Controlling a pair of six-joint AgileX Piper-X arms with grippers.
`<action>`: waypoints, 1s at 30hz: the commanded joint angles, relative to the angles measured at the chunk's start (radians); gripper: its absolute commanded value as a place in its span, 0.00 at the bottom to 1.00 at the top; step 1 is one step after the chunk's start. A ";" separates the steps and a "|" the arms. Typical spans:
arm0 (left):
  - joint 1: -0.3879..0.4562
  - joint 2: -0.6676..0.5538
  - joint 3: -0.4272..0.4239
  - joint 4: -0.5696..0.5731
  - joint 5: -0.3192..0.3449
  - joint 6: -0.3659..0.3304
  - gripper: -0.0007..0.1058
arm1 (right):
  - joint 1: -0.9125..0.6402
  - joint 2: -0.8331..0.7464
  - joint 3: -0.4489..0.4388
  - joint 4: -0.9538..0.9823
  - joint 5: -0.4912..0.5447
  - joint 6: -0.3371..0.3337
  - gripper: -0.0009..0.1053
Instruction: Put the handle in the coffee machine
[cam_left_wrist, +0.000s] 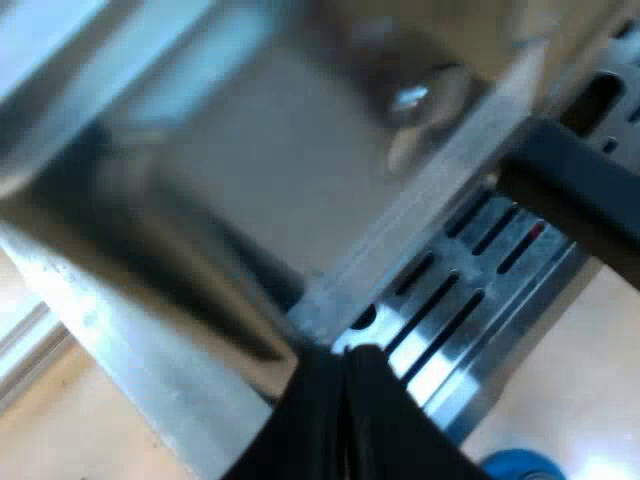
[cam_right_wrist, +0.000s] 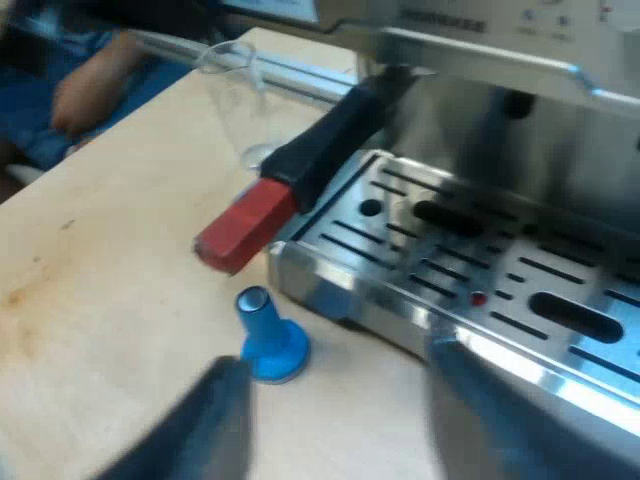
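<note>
- Our right claw (cam_right_wrist: 335, 358) sits closest, its two fingers spread wide with nothing between them, low over the bench (cam_right_wrist: 120, 270) and just off the rim of the drip tray (cam_right_wrist: 350, 300).
- Just ahead of it the blue tamper (cam_right_wrist: 268, 335) stands upright on the bench, beside the tray's corner and between this claw and the red tip above.
- We find the handle (cam_right_wrist: 325, 145) at the espresso machine (cam_right_wrist: 480, 40). Its dark shaft runs from under the machine's head on a slant across the tray's corner. Its red end (cam_right_wrist: 245, 232) hangs past that corner, above the bench and apart from the tamper.
- We cannot tell whether the holder is fully locked in, because its head end is lost in shadow.
- Our left claw (cam_left_wrist: 345, 365) is narrow, fingertips pressed together with nothing seen between them, at the tray's slots by the round hole (cam_left_wrist: 362, 318), close under the machine's metal front.
- That hole lies just beside the dark shaft, so we judge the left claw the nearer. The right claw, though, is the open one, and the red end points out toward it.
- We reckon the coming move turns on that slant: a grasp has to cross the shaft, one finger on each side, passing above the tamper.
- Beyond the handle a measuring glass (cam_right_wrist: 235, 95) stands on the bench, and a person's hand (cam_right_wrist: 85, 85) rests near the bench's edge.
</note>
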 joint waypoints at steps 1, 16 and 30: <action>0.058 -0.050 -0.009 -0.013 0.025 0.001 0.04 | 0.001 0.007 -0.001 0.006 0.010 -0.003 0.68; 0.082 -0.223 -0.009 0.109 0.033 -0.076 0.97 | -0.001 0.011 -0.017 0.046 -0.005 -0.013 0.69; 0.169 -0.331 -0.025 0.072 0.036 -0.297 0.98 | -0.358 0.112 -0.170 0.205 -0.113 -0.036 0.69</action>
